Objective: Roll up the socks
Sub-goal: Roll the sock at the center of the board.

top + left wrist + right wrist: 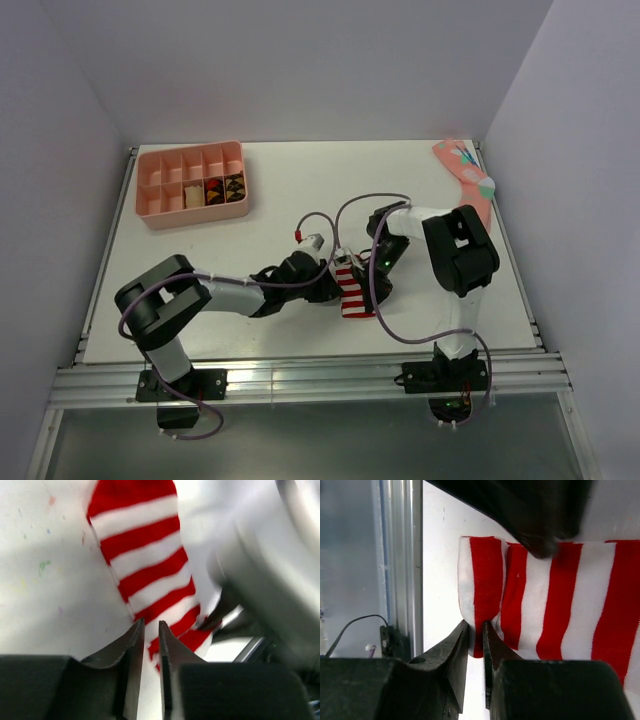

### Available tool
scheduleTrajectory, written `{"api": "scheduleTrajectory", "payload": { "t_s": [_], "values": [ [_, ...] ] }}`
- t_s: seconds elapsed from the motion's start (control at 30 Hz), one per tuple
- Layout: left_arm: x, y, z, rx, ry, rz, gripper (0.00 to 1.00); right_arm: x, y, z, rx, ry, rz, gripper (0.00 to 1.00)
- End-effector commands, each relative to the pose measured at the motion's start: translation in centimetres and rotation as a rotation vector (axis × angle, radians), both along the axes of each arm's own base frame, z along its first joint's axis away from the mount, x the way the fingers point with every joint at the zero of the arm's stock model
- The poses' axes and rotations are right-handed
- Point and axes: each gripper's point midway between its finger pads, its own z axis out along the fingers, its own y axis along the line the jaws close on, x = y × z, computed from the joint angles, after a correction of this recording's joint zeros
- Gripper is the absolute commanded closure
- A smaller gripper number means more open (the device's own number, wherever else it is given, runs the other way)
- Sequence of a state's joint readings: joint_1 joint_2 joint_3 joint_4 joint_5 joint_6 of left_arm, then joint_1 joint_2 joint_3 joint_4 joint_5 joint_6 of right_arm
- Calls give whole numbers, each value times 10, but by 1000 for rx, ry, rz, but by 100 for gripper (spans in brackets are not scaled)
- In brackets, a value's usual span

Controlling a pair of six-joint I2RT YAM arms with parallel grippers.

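The red-and-white striped sock lies flat near the table's front middle, between my two grippers. My left gripper is at its left side. In the left wrist view the gripper has its jaws nearly together, with the sock's edge between them. My right gripper is at the sock's right side. In the right wrist view it is shut on a red stripe at the end of the sock, which is folded there. The tan sock is in the pink tray at the back left.
A pink sock with a teal and grey pattern lies at the back right corner. A pink compartment tray stands at the back left. The aluminium rail runs along the front edge, close to the right gripper.
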State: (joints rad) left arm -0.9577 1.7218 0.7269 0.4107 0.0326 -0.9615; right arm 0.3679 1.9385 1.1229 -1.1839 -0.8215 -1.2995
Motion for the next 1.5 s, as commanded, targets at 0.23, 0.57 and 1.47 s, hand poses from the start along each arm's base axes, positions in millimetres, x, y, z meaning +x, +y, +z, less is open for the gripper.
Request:
{"api": "scheduleTrajectory", "payload": {
  "t_s": [0.23, 0.57, 1.47],
  "values": [
    [-25, -13, 50, 11, -506, -289, 63, 2, -7, -9, -116, 116, -36, 81],
    [-33, -29, 38, 192, -636, -428, 60, 13, -5, -13, -170, 146, -83, 81],
    [-65, -45, -28, 196, -419, -676, 82, 21, 0, -23, -193, 133, -156, 80]
  ]
}}
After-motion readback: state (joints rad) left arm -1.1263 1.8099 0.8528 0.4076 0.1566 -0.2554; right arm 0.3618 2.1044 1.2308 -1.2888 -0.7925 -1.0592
